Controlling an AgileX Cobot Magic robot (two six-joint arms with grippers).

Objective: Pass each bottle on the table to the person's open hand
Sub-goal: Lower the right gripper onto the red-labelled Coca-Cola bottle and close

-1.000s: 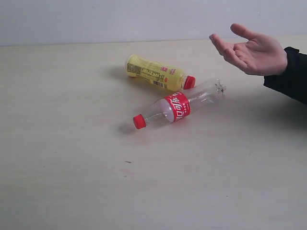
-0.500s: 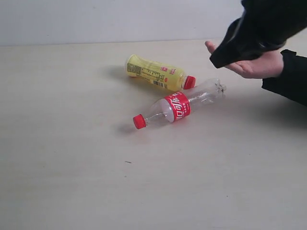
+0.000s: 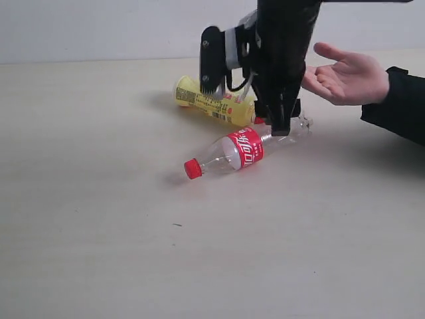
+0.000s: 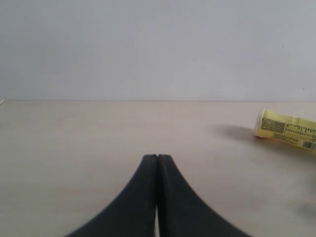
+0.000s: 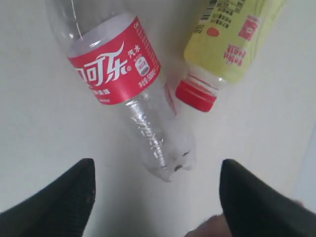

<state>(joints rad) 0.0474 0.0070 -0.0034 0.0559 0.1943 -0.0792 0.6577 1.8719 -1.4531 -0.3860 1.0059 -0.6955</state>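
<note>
Two bottles lie on their sides on the table, a little above the middle of the exterior view. The clear bottle slants from its cap at lower left up to its base at upper right, with its red label about midway. The yellow bottle lies just behind it, base to the left and lid toward the clear bottle's base; the two are close, but whether they touch cannot be told. The black right arm drops in from the top edge, and the right gripper hangs at the clear bottle's base, covering part of it. In the right wrist view the right gripper has its fingers spread wide with nothing clamped; the clear bottle points its base at the gap, and the yellow bottle shows its red lid beside it. How high the gripper sits over the table is not clear. An open hand, palm up, reaches in from a dark sleeve at the upper right, just right of the arm. The left wrist view shows the left gripper low in the middle of the frame, fingers pressed together and holding nothing, over bare table, with the yellow bottle at the right edge and a pale wall behind.
</note>
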